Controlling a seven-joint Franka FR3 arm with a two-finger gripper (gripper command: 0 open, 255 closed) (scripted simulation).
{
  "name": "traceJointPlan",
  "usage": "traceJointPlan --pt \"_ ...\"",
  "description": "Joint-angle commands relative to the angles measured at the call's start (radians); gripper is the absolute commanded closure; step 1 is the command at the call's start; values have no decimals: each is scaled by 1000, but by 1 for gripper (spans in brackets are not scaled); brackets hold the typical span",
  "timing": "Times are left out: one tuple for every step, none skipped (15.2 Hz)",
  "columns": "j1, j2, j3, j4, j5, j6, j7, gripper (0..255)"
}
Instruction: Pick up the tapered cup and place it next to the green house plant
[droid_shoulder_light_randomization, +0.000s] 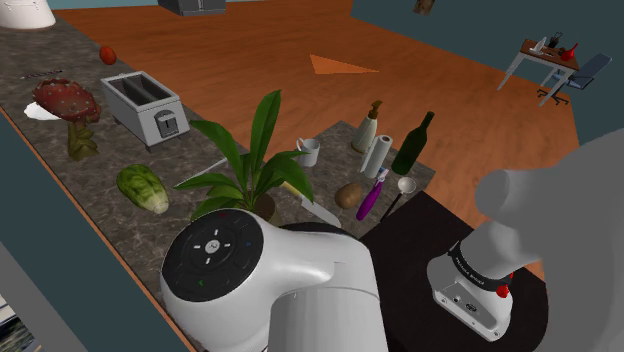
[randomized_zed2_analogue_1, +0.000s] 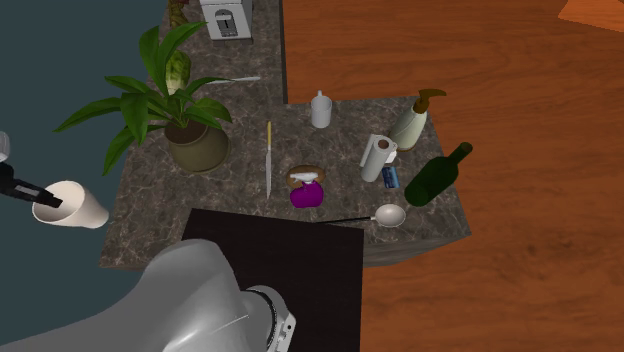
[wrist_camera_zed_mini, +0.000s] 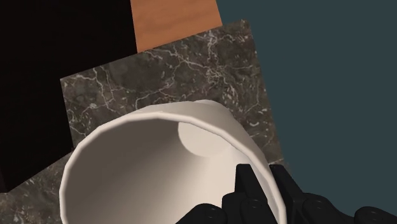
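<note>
1. The tapered cup (randomized_zed2_analogue_1: 78, 208) is 1 plain white, smooth cone that widens from a flat round base to an open mouth. It hangs tilted in the air at the second exterior view's left, near the counter's end and apart from the plant's pot.
2. The gripper (randomized_zed2_analogue_1: 42, 198) has 2 matte black fingers (wrist_camera_zed_mini: 247, 186) pinched on the cup's thin wall at the rim, 1 inside and 1 outside.
3. The counter (randomized_zed2_analogue_1: 340, 150) is dark stone with white veins.
4. The house plant (randomized_zed2_analogue_1: 150, 95) is 1 plant with long glossy green leaves in a round brownish pot (randomized_zed2_analogue_1: 197, 148).
5. On the counter stand 1 dark green bottle (randomized_zed2_analogue_1: 437, 173) and 1 small white mug (randomized_zed2_analogue_1: 320, 110).
</note>
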Motion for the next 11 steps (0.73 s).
traceJointPlan --pt "-33 -101 40 2 13 21 -1 255" --pt "-51 -103 61 0 11 34 1 255" --pt "-64 -108 77 0 13 44 1 255" --pt "-78 -113 95 -1 14 56 1 255" --pt "-89 -120 109 -1 20 65 -1 255" --pt "-103 -125 125 -1 22 76 -2 255" --pt "-121 -128 146 -1 19 88 1 255" --pt "-140 -130 169 -1 14 101 5 255" --pt "-160 -132 193 -1 9 114 10 255" --pt "-171 -140 206 0 14 124 8 255" --pt "-181 -149 218 1 19 133 5 255"
